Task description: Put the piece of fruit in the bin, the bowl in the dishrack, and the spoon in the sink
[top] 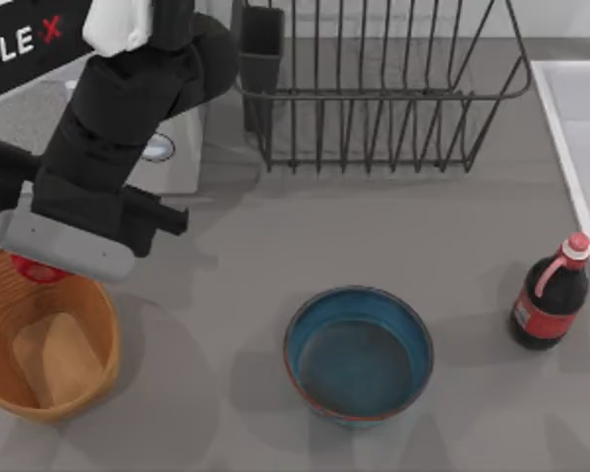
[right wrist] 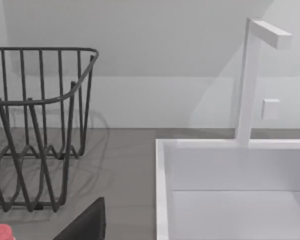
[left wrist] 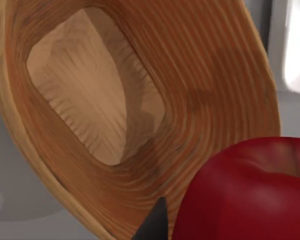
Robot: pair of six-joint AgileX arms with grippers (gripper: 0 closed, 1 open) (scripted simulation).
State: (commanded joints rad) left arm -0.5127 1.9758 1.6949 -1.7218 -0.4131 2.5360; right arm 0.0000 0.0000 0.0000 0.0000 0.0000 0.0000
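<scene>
At the left edge of the top view, the left gripper (top: 41,264) hangs over the far rim of the orange-tan oval basket with ribbed, woven-look walls (top: 98,334), and a sliver of the small glossy red apple-like fruit (top: 34,270) peeps out from under its pale wrist housing. The left wrist view puts the relation plainly: the fruit (left wrist: 245,192) sits pinched at the gripper, one dark fingertip (left wrist: 155,222) showing beside it, and the basket's flat bottom (left wrist: 90,95) lies below and off to one side, so the fruit hangs above the sloping inner wall, not over the middle. My judgement is that a release here would send it rolling down the wall into the basket, which looks enough; a small shift toward the centre would make it surer. The large round blue-teal bowl with a thin reddish-brown rim (top: 359,354) stands in the lower middle of the top view, with the dark grey wire dishrack (top: 383,88) at the upper middle and the pale rectangular sink (top: 580,138) along the right edge. The right gripper's grip I cannot tell; its wrist view faces the dishrack (right wrist: 40,130) and the sink (right wrist: 235,190).
</scene>
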